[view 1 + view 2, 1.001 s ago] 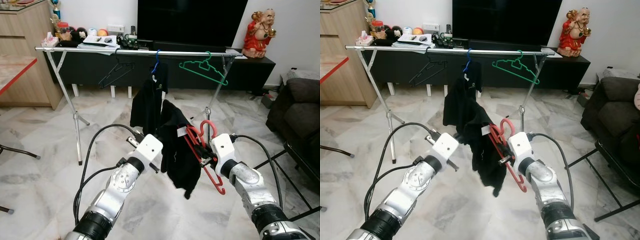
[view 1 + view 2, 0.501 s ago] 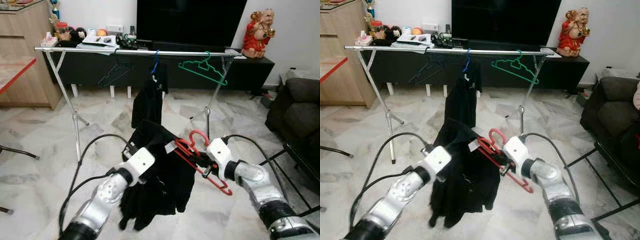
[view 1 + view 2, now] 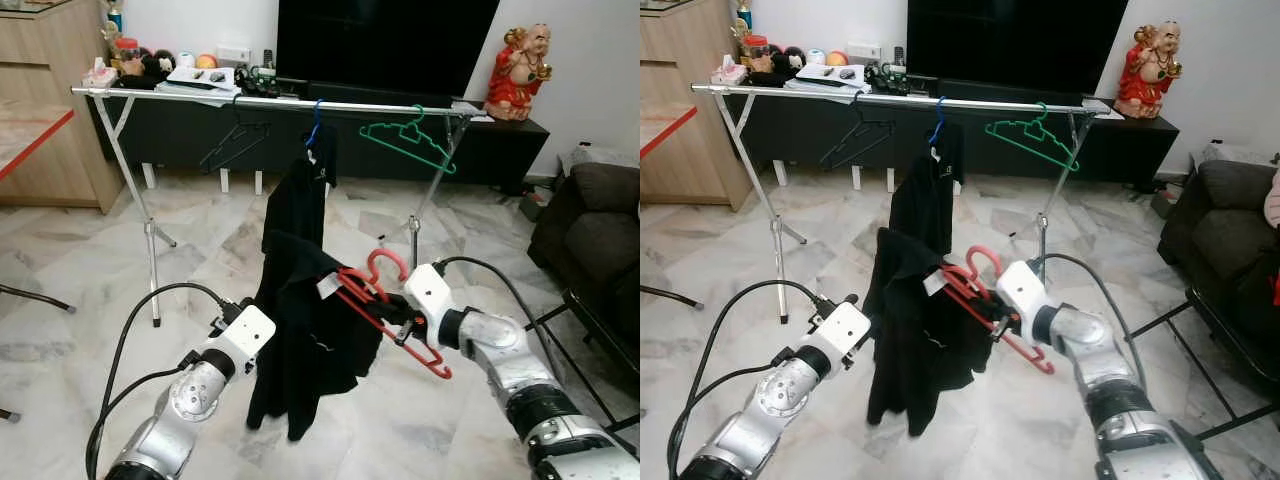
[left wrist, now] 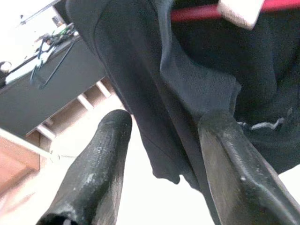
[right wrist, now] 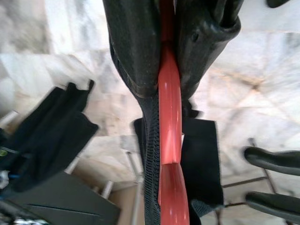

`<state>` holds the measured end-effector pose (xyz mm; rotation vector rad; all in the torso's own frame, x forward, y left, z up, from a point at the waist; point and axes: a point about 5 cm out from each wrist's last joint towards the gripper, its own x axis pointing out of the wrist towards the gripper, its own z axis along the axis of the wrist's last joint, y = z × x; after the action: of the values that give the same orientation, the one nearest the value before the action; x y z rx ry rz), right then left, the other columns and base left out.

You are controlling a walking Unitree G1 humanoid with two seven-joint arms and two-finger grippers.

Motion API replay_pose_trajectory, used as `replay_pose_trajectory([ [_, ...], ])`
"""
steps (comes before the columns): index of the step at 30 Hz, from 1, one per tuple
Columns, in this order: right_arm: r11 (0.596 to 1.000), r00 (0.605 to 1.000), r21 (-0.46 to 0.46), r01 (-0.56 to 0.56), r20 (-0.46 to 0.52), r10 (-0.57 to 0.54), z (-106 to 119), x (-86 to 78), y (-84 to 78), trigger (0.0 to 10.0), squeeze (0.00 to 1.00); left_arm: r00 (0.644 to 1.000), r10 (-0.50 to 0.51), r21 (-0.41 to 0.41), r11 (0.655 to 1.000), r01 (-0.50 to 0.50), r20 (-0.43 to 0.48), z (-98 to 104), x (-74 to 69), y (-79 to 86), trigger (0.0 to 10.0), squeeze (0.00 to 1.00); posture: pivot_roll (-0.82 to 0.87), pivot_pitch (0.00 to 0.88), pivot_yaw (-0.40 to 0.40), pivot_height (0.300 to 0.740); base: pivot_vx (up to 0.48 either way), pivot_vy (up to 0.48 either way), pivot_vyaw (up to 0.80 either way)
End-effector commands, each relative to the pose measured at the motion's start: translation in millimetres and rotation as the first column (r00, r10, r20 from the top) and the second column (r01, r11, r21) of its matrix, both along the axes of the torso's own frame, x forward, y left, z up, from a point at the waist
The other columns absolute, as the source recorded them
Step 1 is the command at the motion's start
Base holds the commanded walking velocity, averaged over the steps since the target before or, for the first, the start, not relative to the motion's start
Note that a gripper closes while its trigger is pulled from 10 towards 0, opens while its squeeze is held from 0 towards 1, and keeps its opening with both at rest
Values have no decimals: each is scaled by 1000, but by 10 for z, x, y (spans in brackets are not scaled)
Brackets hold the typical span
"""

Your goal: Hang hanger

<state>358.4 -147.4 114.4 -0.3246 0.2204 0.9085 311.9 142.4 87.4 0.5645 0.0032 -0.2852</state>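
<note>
One red hanger with a black shirt is sitting clamped in my right gripper, not yet hanging on the rail; my left gripper is gaping empty beside the shirt.

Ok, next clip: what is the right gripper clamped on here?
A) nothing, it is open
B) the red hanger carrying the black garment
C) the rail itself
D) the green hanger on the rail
B: the right gripper has both fingers pressed against the red hanger, which carries the black garment well below the rail; the left gripper is open beside the cloth.
</note>
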Motion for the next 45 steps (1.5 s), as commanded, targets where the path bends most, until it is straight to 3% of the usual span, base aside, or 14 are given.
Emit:
replay_pose_trajectory([
  [1,1000,998,20,-23,59,21,151,52,11,0,0,999,41,-16,999,-41,26,65,74,-11,10000,1000,55,0,-161,740,0,0,0],
  [9,999,997,11,-31,65,30,158,50,-9,0,0,982,156,-63,987,-150,105,223,200,27,10000,1000,55,0,-171,740,0,0,0],
  [10,999,997,11,-31,66,30,160,52,-7,0,0,985,141,-64,989,-136,97,217,200,11,10000,0,56,0,-171,740,0,0,0],
  [16,999,997,15,-34,71,33,170,57,13,0,0,989,116,-66,992,-110,87,198,203,-38,10000,0,57,0,-167,740,0,0,0],
  [23,999,996,21,-47,75,45,166,54,63,0,0,997,9,-90,996,-3,73,188,182,-228,10000,0,56,0,-165,740,0,0,0],
  [33,996,994,31,-85,68,83,121,13,151,0,0,994,52,-96,994,-43,100,233,228,-217,9922,0,50,0,-157,740,0,0,0],
  [34,996,994,32,-89,66,87,111,7,159,0,0,992,60,-98,994,-49,107,247,240,-205,8118,0,48,0,-155,740,0,0,0],
  [35,995,994,33,-91,65,89,105,2,164,0,0,991,67,-101,993,-55,112,258,251,-195,7686,0,48,0,-155,740,0,0,0],
  [36,995,994,34,-95,64,93,101,-2,170,0,0,991,71,-108,992,-59,116,267,260,-186,2667,0,46,0,-153,740,0,0,0],
  [38,995,993,35,-98,64,96,99,-5,175,0,0,990,74,-113,992,-60,118,272,265,-182,2667,0,46,0,-153,740,0,0,0],
  [39,993,992,37,-108,64,106,99,-11,184,0,0,990,71,-122,991,-57,120,281,271,-192,0,0,43,0,-152,740,0,0,0],
  [45,989,988,39,-145,65,142,107,-30,213,0,0,990,63,-134,990,-46,124,297,291,-245,0,0,39,0,-158,740,0,0,0],
])
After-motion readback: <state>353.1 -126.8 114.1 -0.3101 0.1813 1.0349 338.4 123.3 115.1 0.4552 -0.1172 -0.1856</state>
